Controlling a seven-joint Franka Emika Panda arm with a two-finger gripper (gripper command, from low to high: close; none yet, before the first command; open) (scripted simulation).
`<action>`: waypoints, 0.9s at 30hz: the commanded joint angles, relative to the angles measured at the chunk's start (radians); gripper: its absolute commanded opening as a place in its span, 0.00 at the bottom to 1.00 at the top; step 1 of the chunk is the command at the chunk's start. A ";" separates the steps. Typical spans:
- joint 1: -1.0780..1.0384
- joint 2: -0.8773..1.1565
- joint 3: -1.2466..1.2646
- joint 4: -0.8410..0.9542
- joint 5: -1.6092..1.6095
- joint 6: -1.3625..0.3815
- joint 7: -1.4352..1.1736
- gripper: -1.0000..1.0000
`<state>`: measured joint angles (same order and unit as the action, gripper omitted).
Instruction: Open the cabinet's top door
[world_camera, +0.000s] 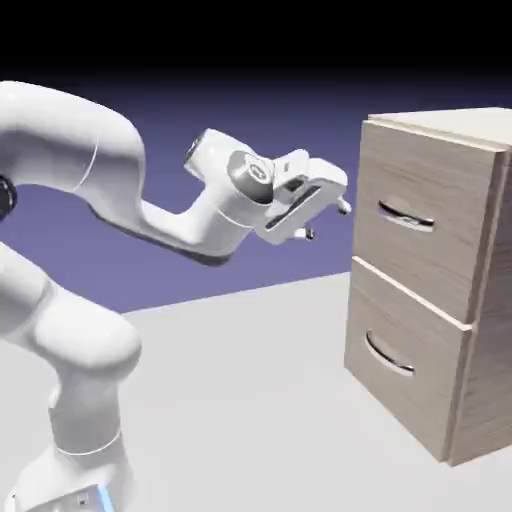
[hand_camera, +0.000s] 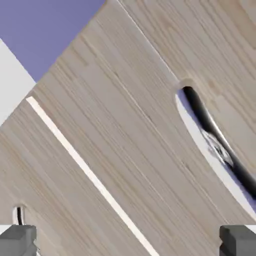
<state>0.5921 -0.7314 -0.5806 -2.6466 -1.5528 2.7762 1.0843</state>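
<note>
End effector (world_camera: 326, 220) released, fingers apart and empty, short of the top door (world_camera: 418, 215), its silver handle (world_camera: 406, 217) just ahead.

We see our white arm (world_camera: 110, 190) rising at the left, elbow bent, forearm reaching right. Our gripper (world_camera: 326, 221) hangs in the air, fingers (hand_camera: 18, 240) spread wide apart.

A rendered simulation scene rather than any lived-in room: a glossy white jointed robot arm (world_camera: 100, 200) stands on a flat, featureless pale grey surface (world_camera: 250, 400) beside a boxy light wood-grain cabinet (world_camera: 440, 280), all set against a plain blue-violet backdrop (world_camera: 260, 110) that fades to black overhead. Textures are uniform and edges clean throughout.
</note>
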 joint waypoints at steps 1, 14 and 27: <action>0.016 -0.005 -0.016 0.005 -0.044 -0.007 0.010 0.50; 0.228 -0.063 -0.228 0.064 -0.609 -0.102 0.135 0.50; 0.439 -0.122 -0.439 0.124 -1.174 -0.197 0.260 0.50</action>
<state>1.0309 -0.8534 -1.0197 -2.5230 -2.7272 2.5789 1.3440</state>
